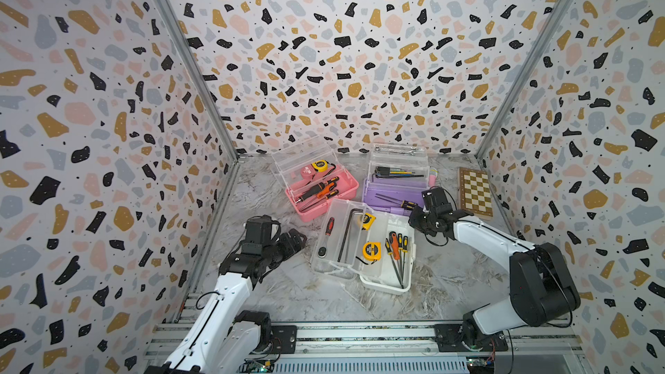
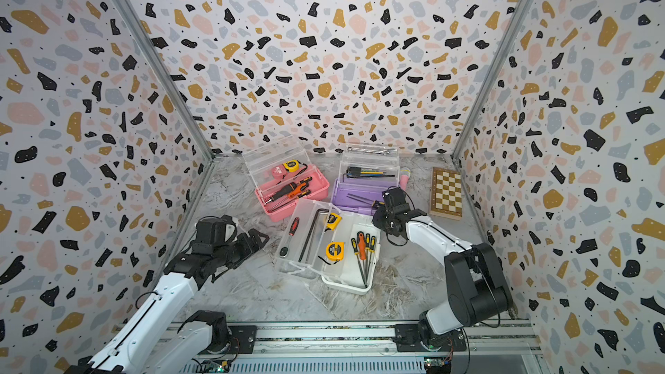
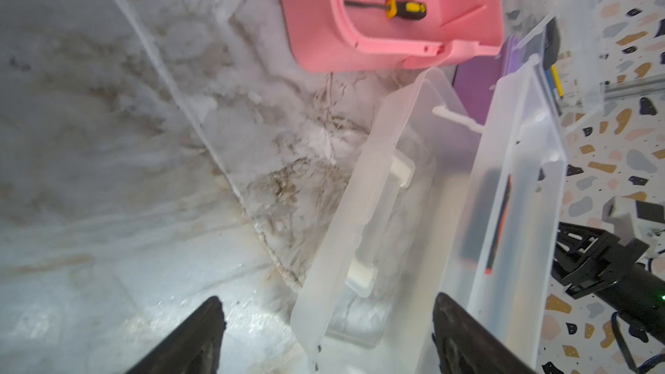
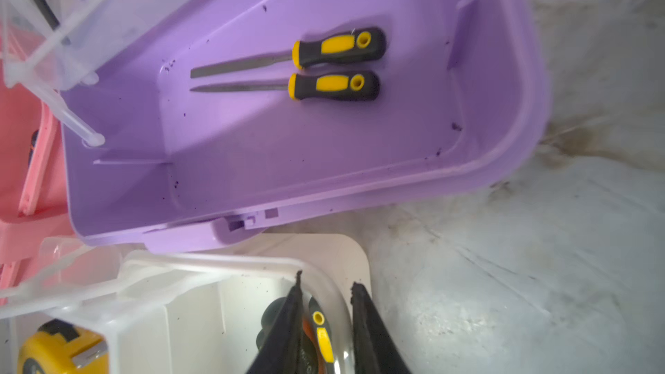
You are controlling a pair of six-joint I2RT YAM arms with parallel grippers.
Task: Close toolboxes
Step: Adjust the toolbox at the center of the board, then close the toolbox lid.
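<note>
Three walls are enclosing the cell: back wall (image 1: pixel 342 48), left wall (image 1: pixel 72 138), right wall (image 1: pixel 611 120). All are wearing terrazzo paper, with black, ochre, pink and grey blobs on white. Metal posts (image 1: pixel 190 62) are running up both back corners. The worktop (image 1: pixel 288 293) is showing a grey-white marble print with brown veins. Aluminium rails (image 1: pixel 360 334) are lining its front edge. Light is falling evenly, and a bright patch (image 3: pixel 252 318) is glaring on the worktop in the left wrist view.

On my table (image 1: pixel 288 293), left box (image 1: pixel 320 208) and right box (image 1: pixel 381 206) sit side by side mid-frame; front box (image 1: pixel 383 275) below them; chessboard (image 1: pixel 475 193) at right.
</note>
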